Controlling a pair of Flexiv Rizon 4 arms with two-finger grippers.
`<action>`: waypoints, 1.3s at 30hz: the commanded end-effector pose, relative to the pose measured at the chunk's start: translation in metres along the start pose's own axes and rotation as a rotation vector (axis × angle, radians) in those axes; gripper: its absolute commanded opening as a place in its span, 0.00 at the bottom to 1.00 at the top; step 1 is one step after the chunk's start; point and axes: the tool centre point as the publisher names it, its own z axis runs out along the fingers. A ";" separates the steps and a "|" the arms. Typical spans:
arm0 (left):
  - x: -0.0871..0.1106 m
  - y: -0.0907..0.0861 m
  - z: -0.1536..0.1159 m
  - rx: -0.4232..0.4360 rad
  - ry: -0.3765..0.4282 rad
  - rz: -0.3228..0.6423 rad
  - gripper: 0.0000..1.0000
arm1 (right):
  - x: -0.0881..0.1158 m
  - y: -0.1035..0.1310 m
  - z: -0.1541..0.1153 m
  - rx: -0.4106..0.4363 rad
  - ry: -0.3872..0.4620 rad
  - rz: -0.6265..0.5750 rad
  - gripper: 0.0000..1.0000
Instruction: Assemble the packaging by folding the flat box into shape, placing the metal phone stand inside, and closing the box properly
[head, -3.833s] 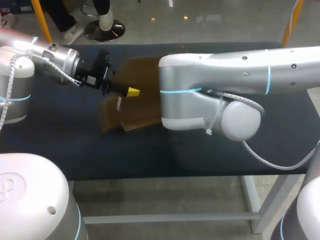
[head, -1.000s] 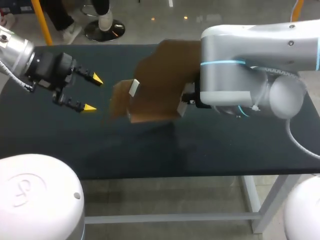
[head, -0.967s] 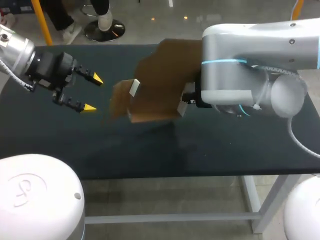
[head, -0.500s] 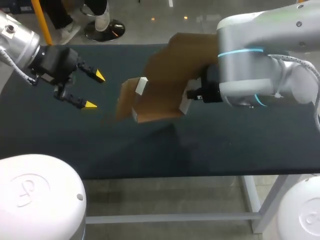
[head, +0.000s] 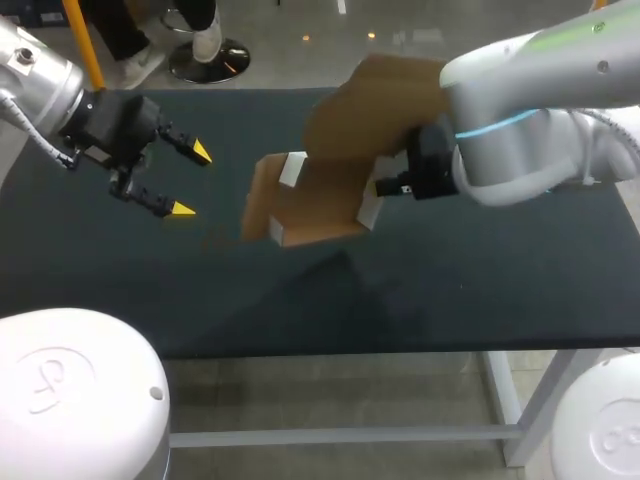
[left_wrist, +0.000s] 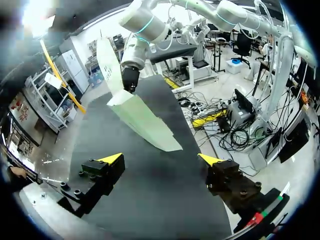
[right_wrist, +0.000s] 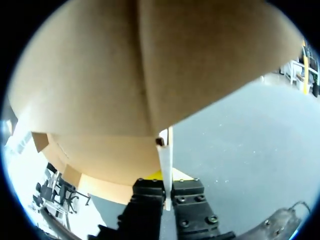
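The brown cardboard box (head: 340, 165), partly folded with white inner edges, hangs tilted above the black table (head: 470, 300). My right gripper (head: 388, 190) is shut on one thin flap at the box's right side. In the right wrist view the cardboard box (right_wrist: 150, 70) fills the space ahead, and the right gripper (right_wrist: 167, 186) has its fingers pinched on the flap's white edge. My left gripper (head: 192, 181) stands open to the left of the box, apart from it. From the left wrist, the box (left_wrist: 142, 120) lies ahead of the open left gripper (left_wrist: 161, 160). No phone stand shows.
The table's dark surface spreads under both arms. My right arm's bulky white elbow (head: 540, 110) hangs over the table's right half. The table's front edge (head: 400, 350) runs below the box.
The left gripper has let go of the box and drawn back left, open. Over the last second the right arm carried the box slightly rightward and higher.
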 end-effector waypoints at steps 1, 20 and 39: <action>0.001 0.000 -0.002 -0.005 0.002 0.001 1.00 | 0.001 0.005 -0.005 0.431 0.011 0.007 0.00; -0.001 0.004 -0.002 -0.062 0.025 0.033 1.00 | -0.004 -0.008 0.001 0.708 -0.002 0.092 0.00; -0.006 0.015 0.003 -0.084 0.041 0.040 1.00 | 0.003 -0.013 0.012 0.899 -0.209 0.226 0.00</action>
